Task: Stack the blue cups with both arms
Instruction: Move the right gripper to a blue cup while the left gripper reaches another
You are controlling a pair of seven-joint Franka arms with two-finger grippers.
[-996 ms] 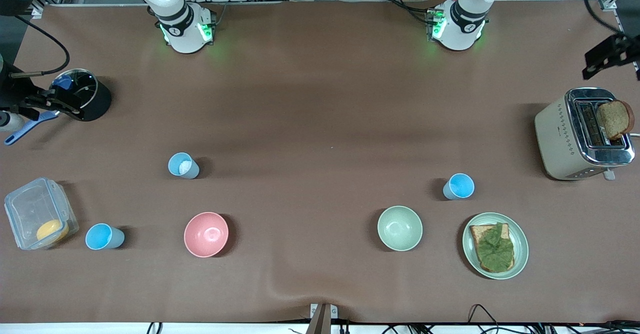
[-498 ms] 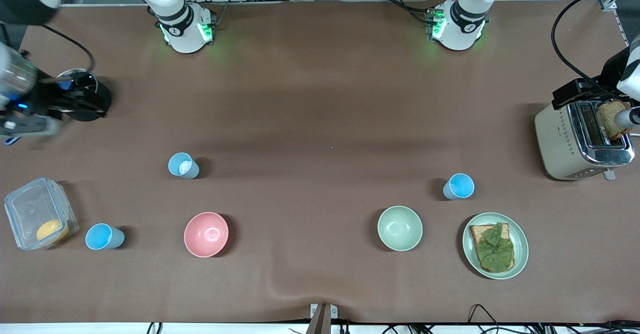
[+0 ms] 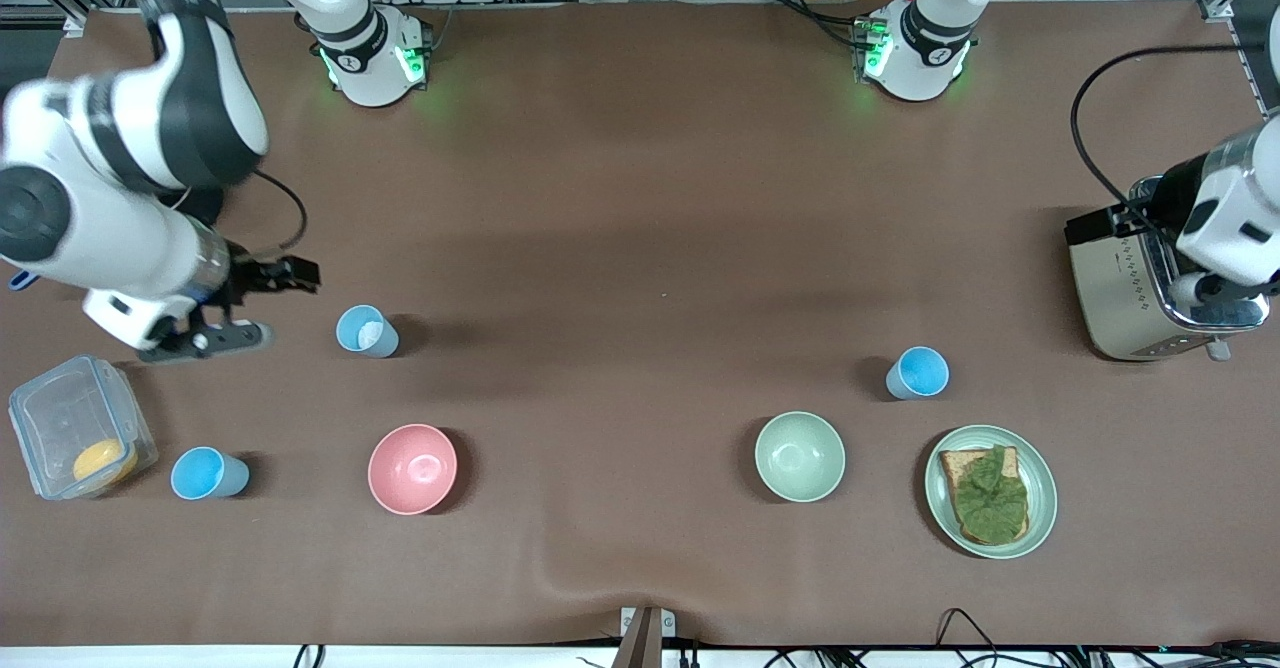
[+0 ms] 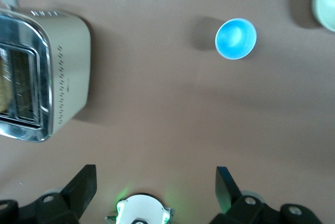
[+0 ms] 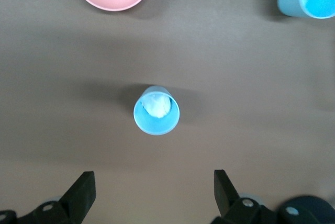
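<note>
A pale blue cup [image 3: 367,331] with a whitish inside bottom stands upright toward the right arm's end of the table. A sky blue cup [image 3: 917,373] stands toward the left arm's end, next to the plate. Another sky blue cup [image 3: 208,474] stands beside the clear container. My right gripper [image 3: 262,293] is open and empty in the air beside the pale cup, which shows in the right wrist view [image 5: 156,110] ahead of the open gripper [image 5: 153,187]. My left gripper [image 4: 156,182] is open and empty, its wrist [image 3: 1225,218] over the toaster. The left wrist view shows the sky blue cup [image 4: 235,38].
A pink bowl [image 3: 412,468] and a pale green bowl [image 3: 799,456] stand nearer to the front camera than two of the cups. A green plate [image 3: 1040,523] holds bread and lettuce. A toaster [image 3: 1110,288] stands at the left arm's end, a clear container [image 3: 60,418] at the right arm's end.
The right arm has swung from the black pot toward the pale blue cup. The left arm has moved in over the toaster. The cups have not moved.
</note>
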